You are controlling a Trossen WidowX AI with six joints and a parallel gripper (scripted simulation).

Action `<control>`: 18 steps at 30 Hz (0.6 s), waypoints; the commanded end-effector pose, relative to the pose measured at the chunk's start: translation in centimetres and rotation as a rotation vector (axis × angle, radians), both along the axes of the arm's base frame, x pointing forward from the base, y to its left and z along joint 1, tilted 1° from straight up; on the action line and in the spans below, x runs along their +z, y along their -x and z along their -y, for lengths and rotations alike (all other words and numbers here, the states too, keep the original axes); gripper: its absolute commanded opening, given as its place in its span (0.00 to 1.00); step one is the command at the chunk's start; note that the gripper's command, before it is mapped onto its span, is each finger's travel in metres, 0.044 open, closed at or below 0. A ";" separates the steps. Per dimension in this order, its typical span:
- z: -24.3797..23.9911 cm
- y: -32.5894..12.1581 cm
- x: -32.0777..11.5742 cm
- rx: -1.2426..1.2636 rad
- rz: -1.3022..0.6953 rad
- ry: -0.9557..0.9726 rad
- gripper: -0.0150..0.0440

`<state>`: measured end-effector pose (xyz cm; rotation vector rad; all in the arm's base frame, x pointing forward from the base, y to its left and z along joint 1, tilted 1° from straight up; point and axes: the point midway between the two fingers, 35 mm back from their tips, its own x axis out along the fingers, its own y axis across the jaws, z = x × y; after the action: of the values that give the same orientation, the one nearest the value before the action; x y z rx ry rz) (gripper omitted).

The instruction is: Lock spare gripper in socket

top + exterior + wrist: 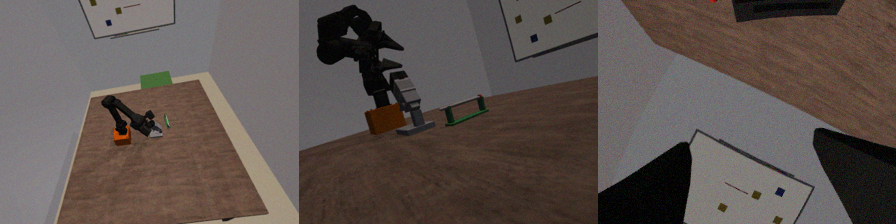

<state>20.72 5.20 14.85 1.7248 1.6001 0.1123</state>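
The black gripper (pixel 152 119) (pixel 402 57) (pixel 753 142) is open, its two fingertips well apart with nothing between them. It is raised just above the dark top end of a tilted grey body (pixel 406 88) (pixel 788 10). That body leans on a short post above a grey base (pixel 156 135) (pixel 427 126). I cannot tell socket from spare gripper in it, and no pin shows through it. A thin pale rod (pixel 166 119) (pixel 461 103) with a red end lies across the two posts of a green rack (pixel 467 117), apart from the grey base.
The arm stands on an orange block (pixel 123 139) (pixel 386 119), left of the grey base. The brown table (pixel 149 183) (pixel 461 174) has its far edge beyond the rack, with a green panel (pixel 156 79) past it. A whiteboard (pixel 137 18) (pixel 748 180) hangs on the wall.
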 end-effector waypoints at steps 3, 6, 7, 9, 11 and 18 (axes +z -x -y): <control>-4.9 1.0 0.7 -0.003 0.019 -0.025 0.56; -5.5 0.9 1.2 0.000 0.004 0.006 0.56; -5.5 0.9 1.2 0.000 0.004 0.006 0.56; -5.5 0.9 1.2 0.000 0.004 0.006 0.56; -5.5 0.8 1.1 0.010 0.015 0.018 0.56; -6.0 -3.3 -0.6 0.503 0.441 0.445 0.56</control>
<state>22.02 10.89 15.13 1.2504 1.5594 0.2280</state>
